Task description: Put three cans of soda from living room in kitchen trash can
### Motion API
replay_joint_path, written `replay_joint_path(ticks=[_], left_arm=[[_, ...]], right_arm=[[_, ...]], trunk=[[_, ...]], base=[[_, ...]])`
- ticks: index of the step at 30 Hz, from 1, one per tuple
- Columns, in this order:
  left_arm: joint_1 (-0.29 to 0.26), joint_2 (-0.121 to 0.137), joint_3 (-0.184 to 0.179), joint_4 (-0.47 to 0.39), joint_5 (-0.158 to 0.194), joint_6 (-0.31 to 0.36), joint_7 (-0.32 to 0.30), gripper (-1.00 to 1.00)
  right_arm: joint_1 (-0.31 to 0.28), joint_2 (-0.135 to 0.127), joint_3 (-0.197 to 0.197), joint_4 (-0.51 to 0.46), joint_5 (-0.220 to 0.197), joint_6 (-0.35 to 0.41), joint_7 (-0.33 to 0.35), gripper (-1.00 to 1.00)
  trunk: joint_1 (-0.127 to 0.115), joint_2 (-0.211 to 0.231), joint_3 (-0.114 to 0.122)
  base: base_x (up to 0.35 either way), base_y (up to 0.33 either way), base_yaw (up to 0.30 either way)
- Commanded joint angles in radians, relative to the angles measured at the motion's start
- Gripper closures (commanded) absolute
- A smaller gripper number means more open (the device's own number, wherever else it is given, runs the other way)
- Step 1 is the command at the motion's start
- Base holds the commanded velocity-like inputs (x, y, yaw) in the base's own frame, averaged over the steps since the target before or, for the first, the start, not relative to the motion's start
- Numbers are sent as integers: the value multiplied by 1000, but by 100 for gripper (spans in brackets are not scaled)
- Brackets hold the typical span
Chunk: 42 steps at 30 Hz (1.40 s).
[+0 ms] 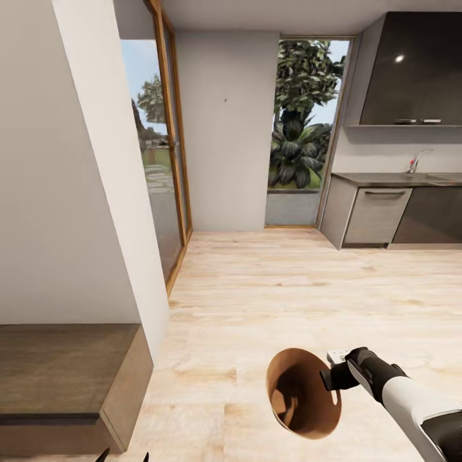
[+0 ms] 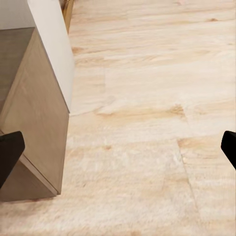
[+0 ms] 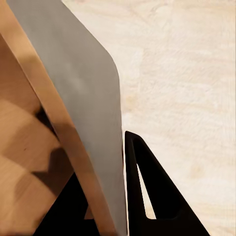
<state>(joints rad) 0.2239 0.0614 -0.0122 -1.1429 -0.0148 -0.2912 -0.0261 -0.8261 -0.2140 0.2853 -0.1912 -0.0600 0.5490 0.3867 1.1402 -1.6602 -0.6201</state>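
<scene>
Our right arm (image 1: 410,401) reaches in from the lower right of the head view, white forearm ending in a black wrist. Our right gripper (image 1: 335,378) has its jaws closed on the rim of the tash can (image 1: 301,391), one finger (image 3: 147,187) outside the wall. Our left gripper (image 2: 118,152) hangs low with its jaws spread wide, fingertips (image 1: 102,455) pointing toward the floor.

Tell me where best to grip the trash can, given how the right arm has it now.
Grip the rim wall, as the right gripper does: one finger outside the grey wall, the other inside. The trash can is a thin-walled open bucket, too wide to span, so pinch its rim from the open mouth's edge.
</scene>
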Motion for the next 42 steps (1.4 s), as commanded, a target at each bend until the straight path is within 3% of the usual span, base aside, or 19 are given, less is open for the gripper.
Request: replay_joint_path(ticks=[1,42], left_arm=[[0,0,0,0,0,0,0,-100],[0,0,0,0,0,0,0,-100]], right_arm=[[-1,1,-12,-1,-9,1,6,100],[11,10,-11,-1,-9,0,9,100]], trunk=[[-4,7,3],[-161,294,132]], base=[[0,0,0],[0,0,0]])
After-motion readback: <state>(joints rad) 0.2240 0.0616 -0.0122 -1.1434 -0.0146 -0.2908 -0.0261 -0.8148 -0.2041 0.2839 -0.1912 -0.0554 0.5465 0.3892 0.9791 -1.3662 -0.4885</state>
